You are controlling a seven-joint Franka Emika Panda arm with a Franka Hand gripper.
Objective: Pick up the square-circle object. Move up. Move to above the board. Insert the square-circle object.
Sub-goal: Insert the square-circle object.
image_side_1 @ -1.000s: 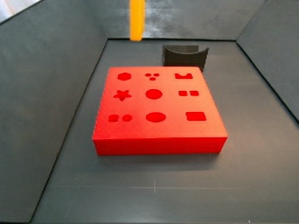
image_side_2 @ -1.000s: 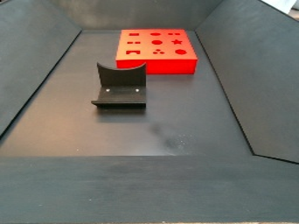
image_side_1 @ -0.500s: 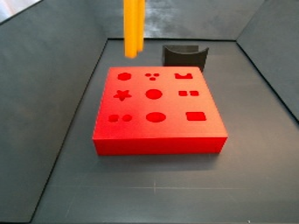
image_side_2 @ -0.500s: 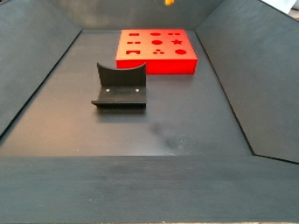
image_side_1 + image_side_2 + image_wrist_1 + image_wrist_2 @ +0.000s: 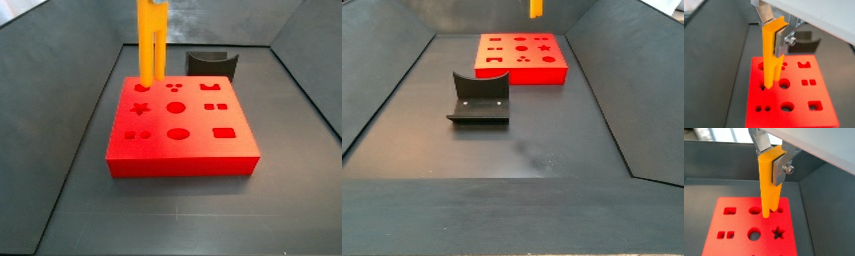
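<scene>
There is one board (image 5: 201,146), and its top carries nine hole patterns in three rows of three: three single round holes, two pairs and one group of three small holes, one star (image 5: 139,108), one rectangle (image 5: 223,131) and one notched shape (image 5: 210,88). One square-circle object (image 5: 151,40) hangs upright over the board, made of two joined prongs. One gripper (image 5: 776,38) shows in both wrist views, above the board, with two fingers (image 5: 782,167) clamped on the object's upper end. One dark grey curved holder (image 5: 211,63) stands on the floor just beyond the board's far edge in a side view.
</scene>
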